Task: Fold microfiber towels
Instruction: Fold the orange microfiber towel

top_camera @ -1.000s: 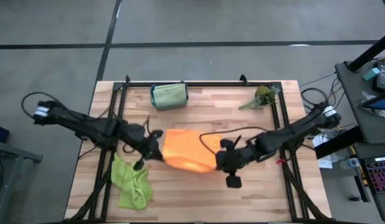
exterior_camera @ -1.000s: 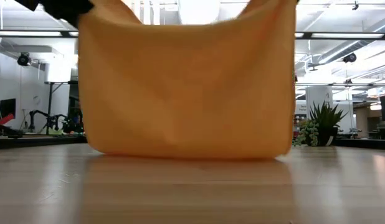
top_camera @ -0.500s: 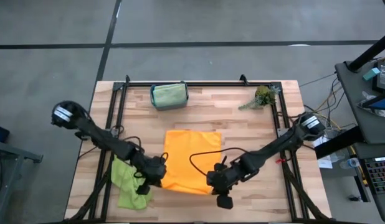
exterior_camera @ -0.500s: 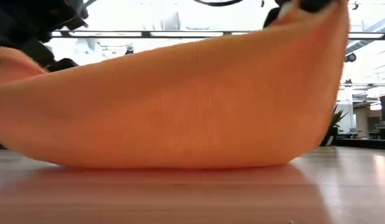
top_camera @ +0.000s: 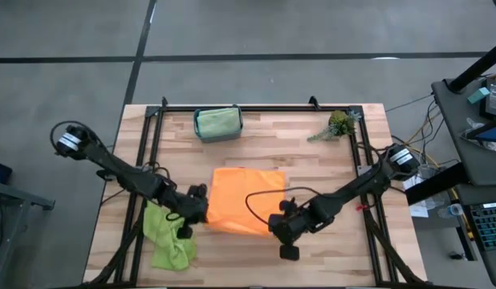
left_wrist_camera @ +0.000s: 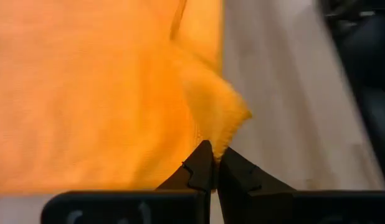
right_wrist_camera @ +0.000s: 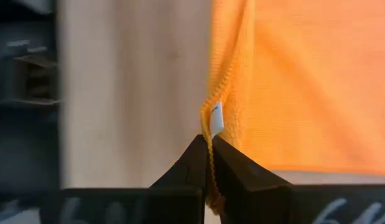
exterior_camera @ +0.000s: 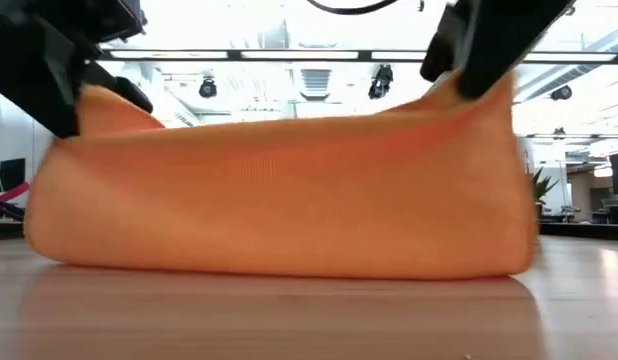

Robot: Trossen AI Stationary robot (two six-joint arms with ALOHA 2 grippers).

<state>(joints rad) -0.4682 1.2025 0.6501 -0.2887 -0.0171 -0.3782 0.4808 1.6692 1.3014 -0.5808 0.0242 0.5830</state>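
The orange towel (top_camera: 248, 199) lies in the middle of the table with its far part flat on the wood. Its near edge (exterior_camera: 289, 135) is held up between my two grippers. My left gripper (top_camera: 200, 212) is shut on the towel's near left corner, my right gripper (top_camera: 275, 226) on its near right corner. A lime green towel (top_camera: 169, 238) lies crumpled at the near left. A sage green towel sits in a teal bin (top_camera: 217, 124) at the far edge. My left gripper pinches the orange towel's near left corner (left_wrist_camera: 227, 127) between its two fingers, slanting down from the table's left. The corner stands raised and the cloth runs down from it onto the table. My right gripper pinches the near right corner at its hemmed edge, beside a small white tag (right_wrist_camera: 215, 118), between its two fingers, slanting down from the right. That corner is raised too, and the edge between the grippers sags only a little.
A green plant sprig (top_camera: 338, 125) lies at the far right. A black frame rail (top_camera: 256, 107) runs along the far edge and down both sides. Bare wood shows near the front edge and to the right of the towel.
Both grippers have come down and toward the near edge with the orange towel, both still shut. The towel, which hung between them, now lies with its far part spread on the table and only its near edge raised.
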